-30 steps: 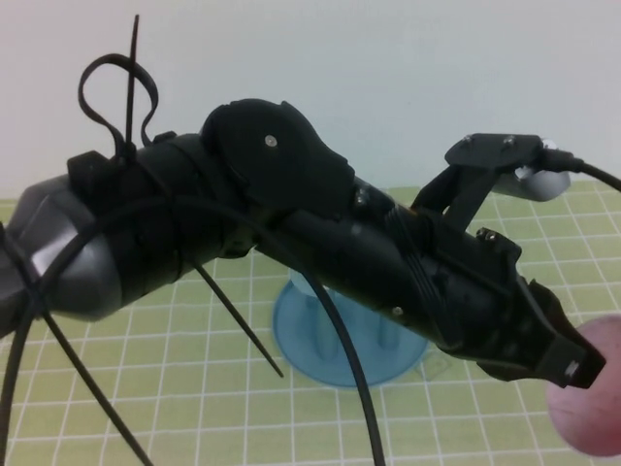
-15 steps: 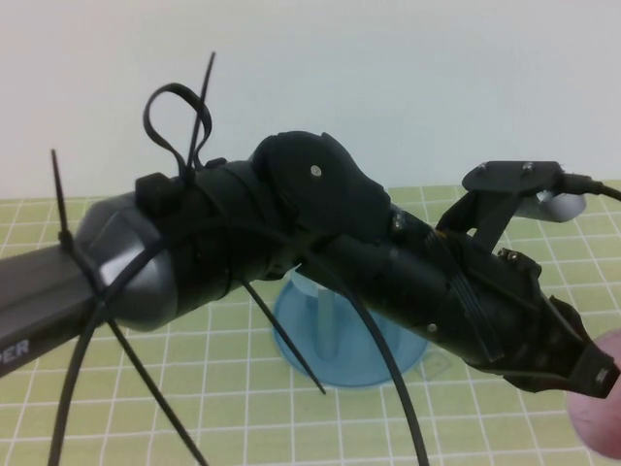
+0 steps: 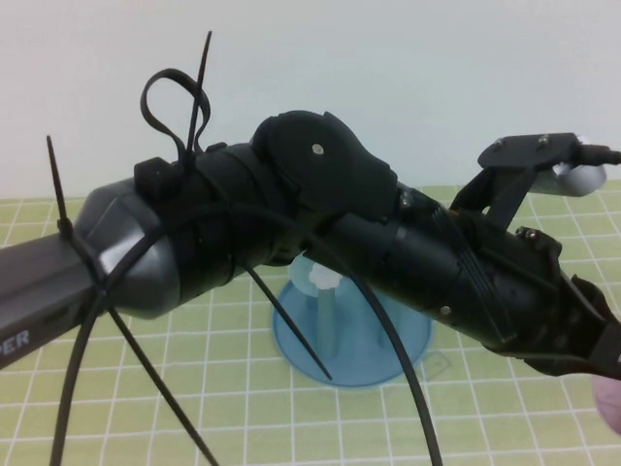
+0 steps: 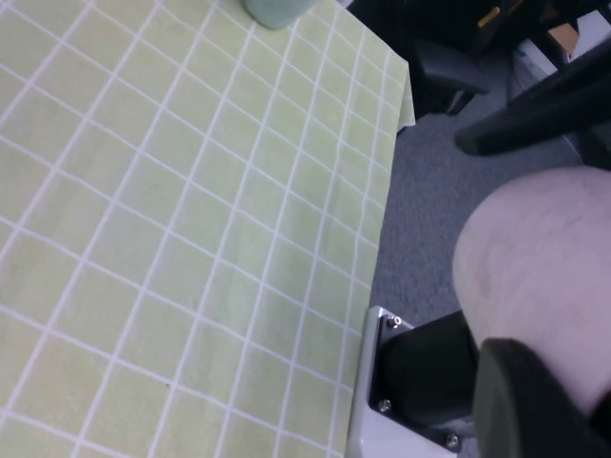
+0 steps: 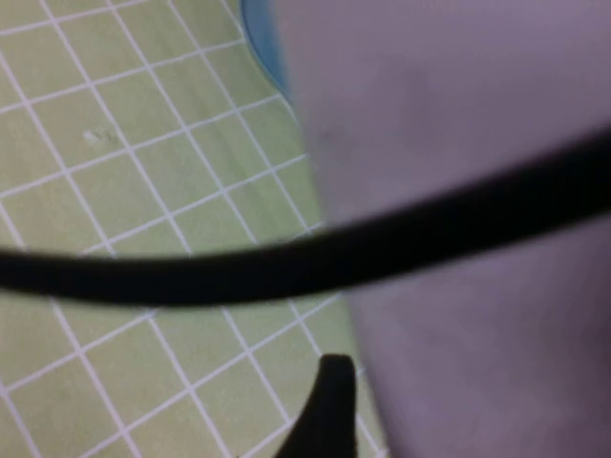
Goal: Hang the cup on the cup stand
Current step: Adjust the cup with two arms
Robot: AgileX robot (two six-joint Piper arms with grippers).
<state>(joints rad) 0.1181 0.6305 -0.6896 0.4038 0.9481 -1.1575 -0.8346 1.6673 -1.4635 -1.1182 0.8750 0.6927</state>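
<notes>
The pink cup (image 3: 611,406) shows only as a blur at the right edge of the high view, lifted off the table. It fills the right wrist view (image 5: 458,191), where my right gripper (image 5: 458,415) is open close to it, one dark finger (image 5: 329,410) against its side. My left arm reaches across the high view and my left gripper (image 3: 606,351) ends just above the cup. The cup also shows close by in the left wrist view (image 4: 539,277). The blue cup stand (image 3: 388,351) sits mid-table behind the left arm, one white-capped peg (image 3: 325,282) visible.
The green gridded mat (image 3: 223,408) covers the table. Its right edge (image 4: 377,248) drops to grey floor beside the cup. A pale cup-like object (image 4: 275,10) stands on the mat far from the cup. The left arm's cables and zip ties (image 3: 175,107) hang across the high view.
The left arm has moved a little further right. The pink cup has slid right, almost out of the high view. More of the stand shows.
</notes>
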